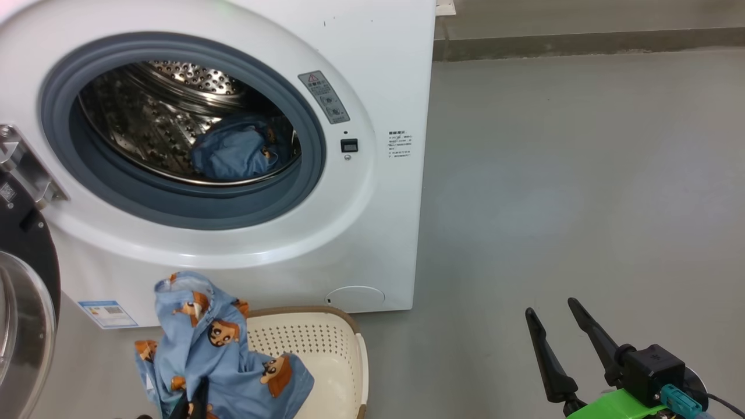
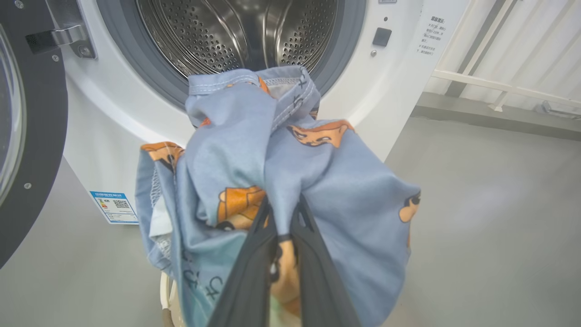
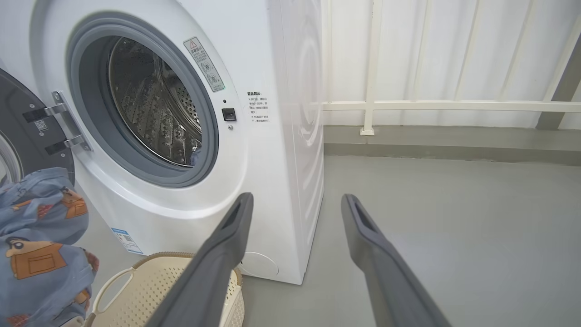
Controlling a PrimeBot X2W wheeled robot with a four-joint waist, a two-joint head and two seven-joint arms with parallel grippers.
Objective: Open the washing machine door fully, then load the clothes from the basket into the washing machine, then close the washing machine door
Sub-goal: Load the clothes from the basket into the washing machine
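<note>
The right gripper point(image 3: 297, 196) has its fingers wide apart, holding nothing, near the washer point(image 3: 281, 68). Its door point(image 3: 18, 136) stands open. A blue garment point(image 3: 41, 236) hangs beside the basket point(image 3: 159, 257). Blue cloth point(image 3: 196, 157) lies in the drum point(image 3: 150, 109).

one washer point(image 1: 384, 58), with one drum point(image 1: 145, 122) and one door point(image 1: 29, 250). two hinge arms point(image 3: 45, 110) on that door. one basket point(image 1: 302, 311). two blue garments: one loaded garment point(image 1: 230, 154), one lifted garment point(image 1: 215, 349). two grippers, a left gripper point(image 2: 283, 209) and a right gripper point(image 1: 552, 306), two fingers point(image 3: 213, 263) each, four in all. three labels on the washer front: one blue label point(image 1: 107, 314), one grey label point(image 1: 324, 96), one text label point(image 1: 400, 144). one black latch socket point(image 1: 349, 145). one round flap point(image 1: 355, 297). one railing point(image 3: 431, 105).
</note>
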